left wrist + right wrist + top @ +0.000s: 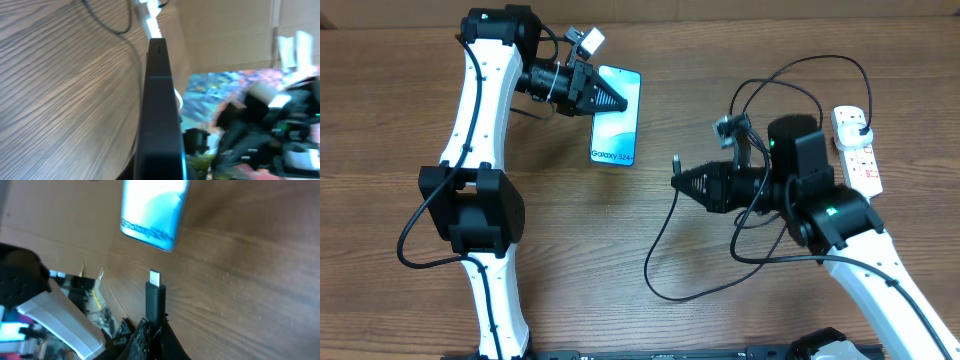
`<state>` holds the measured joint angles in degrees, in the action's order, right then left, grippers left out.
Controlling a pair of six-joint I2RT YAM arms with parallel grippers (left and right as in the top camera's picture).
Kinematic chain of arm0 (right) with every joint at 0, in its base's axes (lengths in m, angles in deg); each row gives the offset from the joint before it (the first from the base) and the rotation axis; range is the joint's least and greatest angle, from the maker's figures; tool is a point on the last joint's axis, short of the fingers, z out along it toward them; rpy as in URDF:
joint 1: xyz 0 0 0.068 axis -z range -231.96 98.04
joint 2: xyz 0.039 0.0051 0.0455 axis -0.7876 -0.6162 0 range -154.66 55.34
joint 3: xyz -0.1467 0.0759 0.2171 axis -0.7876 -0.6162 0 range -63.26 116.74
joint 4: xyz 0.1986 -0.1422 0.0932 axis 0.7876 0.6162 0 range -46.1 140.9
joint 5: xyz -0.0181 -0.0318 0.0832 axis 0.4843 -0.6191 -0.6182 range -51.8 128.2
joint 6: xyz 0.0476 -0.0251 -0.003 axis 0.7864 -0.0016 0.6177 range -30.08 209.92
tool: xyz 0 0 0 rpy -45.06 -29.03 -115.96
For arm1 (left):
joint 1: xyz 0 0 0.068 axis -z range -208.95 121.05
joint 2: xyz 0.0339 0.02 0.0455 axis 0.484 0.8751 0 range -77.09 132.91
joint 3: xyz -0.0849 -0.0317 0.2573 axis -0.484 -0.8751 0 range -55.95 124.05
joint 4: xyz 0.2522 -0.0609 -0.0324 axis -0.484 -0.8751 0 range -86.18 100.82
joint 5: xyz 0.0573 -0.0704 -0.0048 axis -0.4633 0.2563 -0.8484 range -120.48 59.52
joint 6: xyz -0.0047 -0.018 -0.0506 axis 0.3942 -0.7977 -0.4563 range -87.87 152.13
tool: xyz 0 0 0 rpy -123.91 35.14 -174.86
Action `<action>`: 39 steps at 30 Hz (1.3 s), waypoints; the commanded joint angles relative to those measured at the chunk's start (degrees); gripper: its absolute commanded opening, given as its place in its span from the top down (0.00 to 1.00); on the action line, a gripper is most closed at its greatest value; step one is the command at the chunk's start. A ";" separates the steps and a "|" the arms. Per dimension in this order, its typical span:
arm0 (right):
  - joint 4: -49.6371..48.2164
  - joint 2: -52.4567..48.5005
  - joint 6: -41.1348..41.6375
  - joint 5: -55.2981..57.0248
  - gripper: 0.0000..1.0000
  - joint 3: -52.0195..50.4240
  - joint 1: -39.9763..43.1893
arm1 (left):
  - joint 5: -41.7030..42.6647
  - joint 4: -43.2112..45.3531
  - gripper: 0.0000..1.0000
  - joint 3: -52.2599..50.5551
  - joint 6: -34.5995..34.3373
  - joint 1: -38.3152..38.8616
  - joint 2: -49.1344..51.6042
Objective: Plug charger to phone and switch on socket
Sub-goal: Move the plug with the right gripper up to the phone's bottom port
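One phone [617,125], one charger [155,300], one socket [860,150] on one table [580,300].

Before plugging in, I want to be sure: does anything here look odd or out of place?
Nothing damaged or spilled. Only the black cable sprawls in loose loops between the right gripper and the power strip.

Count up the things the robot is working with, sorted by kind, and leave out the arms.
slim smartphone with a light blue screen: 1
long thin black charger cable: 1
white elongated power strip: 1
Total: 3
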<state>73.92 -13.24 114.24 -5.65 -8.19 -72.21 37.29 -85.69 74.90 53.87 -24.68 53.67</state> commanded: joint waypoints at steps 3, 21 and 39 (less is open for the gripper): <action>-5.42 2.08 10.95 1.40 0.96 -4.76 -2.56 | 14.82 -0.31 0.96 0.02 3.69 0.00 -0.79; -16.22 1.92 19.58 8.50 0.96 -4.87 -8.96 | 22.77 -0.31 0.96 0.04 3.76 1.55 -0.79; -15.65 0.94 17.14 8.90 0.96 -4.87 -9.01 | 22.75 0.81 0.96 0.02 1.99 4.35 -0.79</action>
<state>58.29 -12.32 132.64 2.65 -13.08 -80.93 56.54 -84.96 74.90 56.12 -20.30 53.67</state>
